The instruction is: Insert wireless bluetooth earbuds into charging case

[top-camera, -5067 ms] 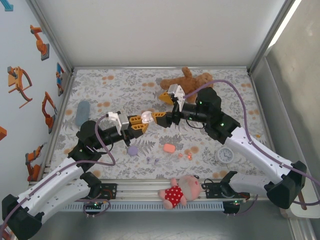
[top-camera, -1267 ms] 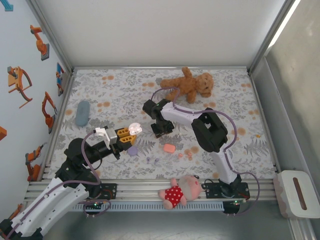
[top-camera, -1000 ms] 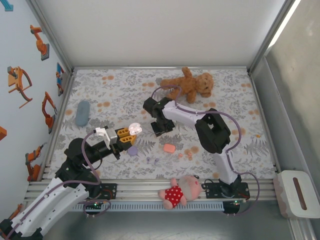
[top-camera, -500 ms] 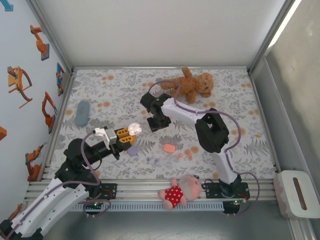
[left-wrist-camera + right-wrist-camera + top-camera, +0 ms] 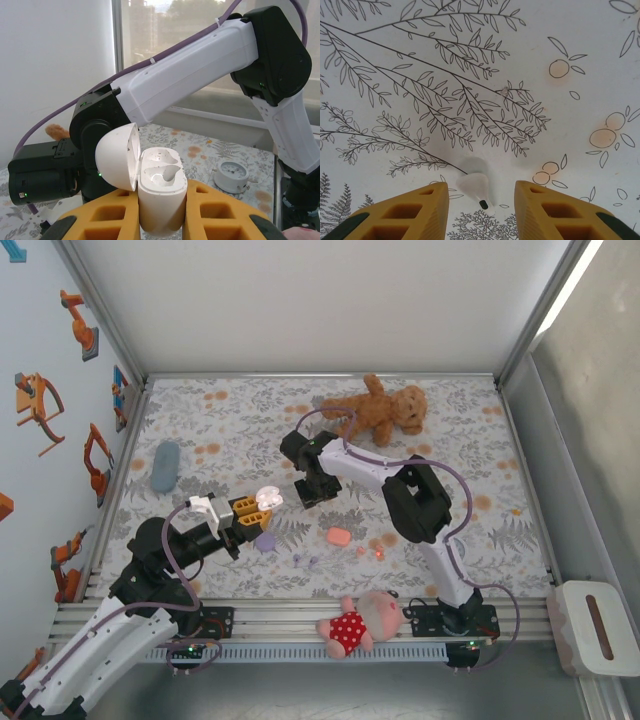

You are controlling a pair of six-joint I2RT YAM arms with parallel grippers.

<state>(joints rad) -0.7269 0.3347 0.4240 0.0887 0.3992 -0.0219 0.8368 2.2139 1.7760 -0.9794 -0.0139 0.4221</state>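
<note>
My left gripper (image 5: 162, 202) is shut on a white charging case (image 5: 161, 187), held upright with its lid swung open to the left and both wells empty. From above, the left gripper (image 5: 262, 508) carries that case (image 5: 267, 497) over the near left of the cloth. My right gripper (image 5: 481, 192) hangs open just above the cloth, with a small white earbud (image 5: 474, 184) lying between its fingers, untouched. In the overhead view the right gripper (image 5: 308, 496) points down a little right of the case. Two lilac earbuds (image 5: 305, 561) and two orange earbuds (image 5: 371, 552) lie near the front.
A lilac case (image 5: 265, 540) and a coral case (image 5: 338, 536) lie shut on the flowered cloth (image 5: 230, 420). A teddy bear (image 5: 378, 410) lies at the back, a pig doll (image 5: 360, 621) on the front rail, a blue object (image 5: 165, 466) at the left. A small clock (image 5: 231, 175) stands behind the case.
Since five seconds ago both arms have left the mid-table meeting point; the left drew back with the case. Over the last second the right gripper shifted slightly farther and left, low over the cloth.
</note>
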